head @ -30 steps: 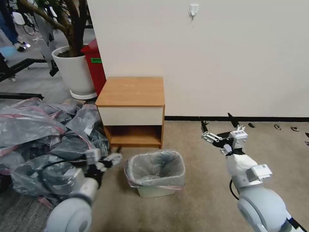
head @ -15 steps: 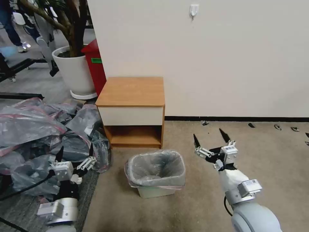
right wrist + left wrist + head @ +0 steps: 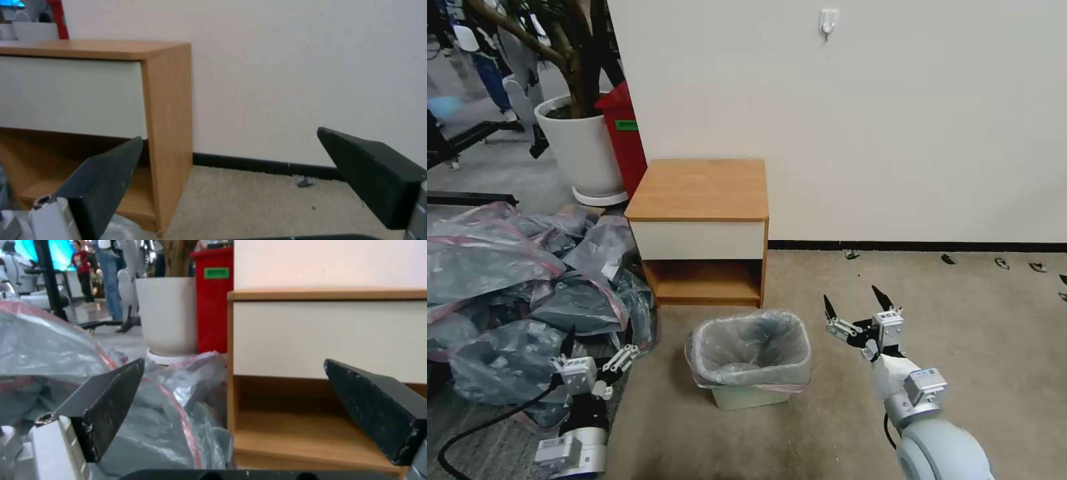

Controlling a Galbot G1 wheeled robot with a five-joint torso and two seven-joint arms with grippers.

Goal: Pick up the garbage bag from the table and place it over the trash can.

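Surface (image 3: 697,190): light brown top, white drawer front. Trash can (image 3: 750,397) cream; garbage bag (image 3: 754,347) translucent grey, pink-red band. Carpet (image 3: 974,313) beige.

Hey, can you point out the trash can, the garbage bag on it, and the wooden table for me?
trash can (image 3: 750,398), head view, on its bare cream front wall below the liner.
garbage bag (image 3: 754,347), head view, on the grey plastic lining the inside.
table (image 3: 700,188), head view, on the bare wooden top.

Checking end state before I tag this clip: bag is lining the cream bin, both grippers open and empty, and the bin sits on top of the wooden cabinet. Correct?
One thing is off: the trash can stands on the carpet in front of the table, not on top of it, as the head view shows. The garbage bag lines it; left gripper and right gripper are open and empty.
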